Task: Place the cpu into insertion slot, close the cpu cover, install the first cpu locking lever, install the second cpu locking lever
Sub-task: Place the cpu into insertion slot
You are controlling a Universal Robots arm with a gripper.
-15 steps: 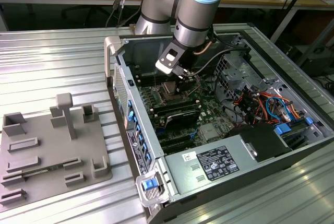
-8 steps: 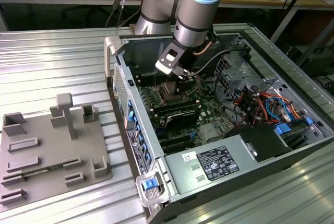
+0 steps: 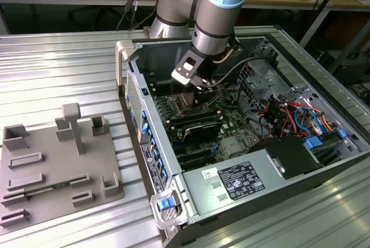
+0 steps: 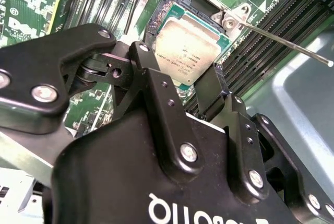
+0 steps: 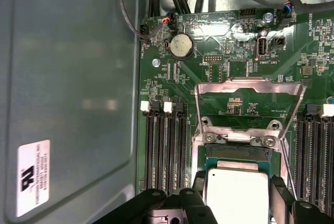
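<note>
The cpu (image 4: 190, 46), a small square chip with a silver-grey top, lies level over the insertion slot (image 4: 168, 11) on the green board. My gripper (image 4: 180, 65) is shut on it, one black finger (image 4: 148, 72) at each side. In the first wrist view the cpu (image 5: 237, 192) sits between the fingers (image 5: 199, 183), just below the slot's dark edge (image 5: 229, 151). The cpu cover (image 5: 248, 84) stands swung up behind it, the board showing through its window. A thin locking lever (image 4: 287, 41) sticks out raised. In the exterior view the gripper (image 3: 199, 88) is deep inside the case.
Long black memory slots (image 5: 164, 151) flank the socket on both sides. A coin battery (image 5: 182, 45) and cables lie beyond the cover. The grey power supply (image 3: 231, 181) fills the case's near end; bundled wires (image 3: 289, 112) sit at the exterior view's right. A grey fixture (image 3: 58, 161) rests outside.
</note>
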